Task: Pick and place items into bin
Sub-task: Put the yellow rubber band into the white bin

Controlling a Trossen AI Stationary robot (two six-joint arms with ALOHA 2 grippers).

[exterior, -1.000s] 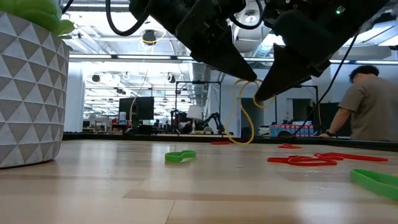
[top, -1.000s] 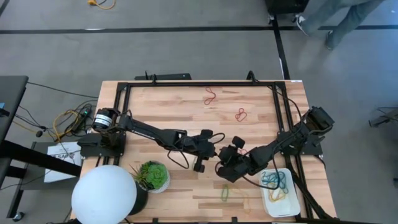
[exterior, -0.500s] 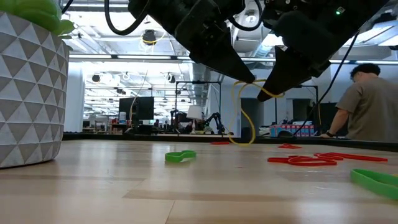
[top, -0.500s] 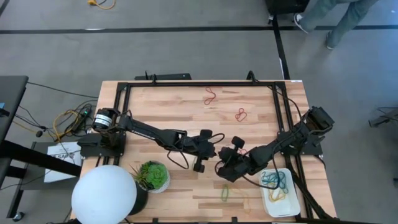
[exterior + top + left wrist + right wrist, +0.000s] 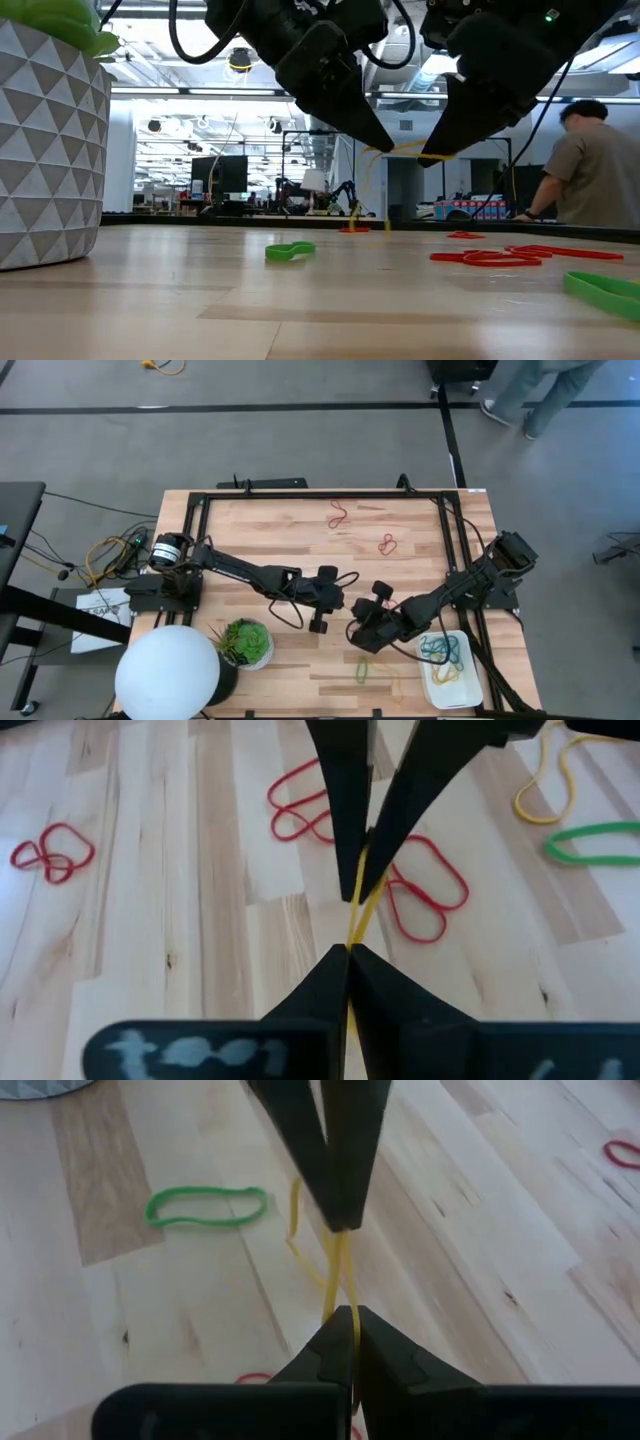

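Observation:
A yellow rubber band [image 5: 404,150] spans the short gap between my two grippers, above the middle of the table. My left gripper [image 5: 387,147] is shut on one end and my right gripper [image 5: 428,157] on the other. A slack part of the band [image 5: 362,195] hangs below. Loose on the wood lie red bands [image 5: 337,515] [image 5: 387,543] and a green band [image 5: 362,670]. The white bin [image 5: 470,698] sits at the near right corner with teal and yellow bands inside. My left gripper pinches the yellow band [image 5: 352,932] between its two fingertips, slanting down from the table's left. The band is lifted clear and runs straight from its tips to the other gripper. My right gripper pinches the band's other end [image 5: 338,1285] between its fingertips, slanting down from the table's right. That strand is drawn straight toward the left gripper, and a loose loop [image 5: 298,1230] hangs beside it, clear of the table.
A potted plant [image 5: 247,642] and a large white ball lamp [image 5: 167,672] stand at the near left. A black frame [image 5: 320,495] rims the table. A person [image 5: 600,170] stands beyond the far right. More red bands [image 5: 500,257] lie under the grippers.
My right gripper has shut on the yellow band, which before hung in a long loop from my left gripper alone. The band is now drawn up and stretched between the two grippers. Both hands have stayed about where they were.

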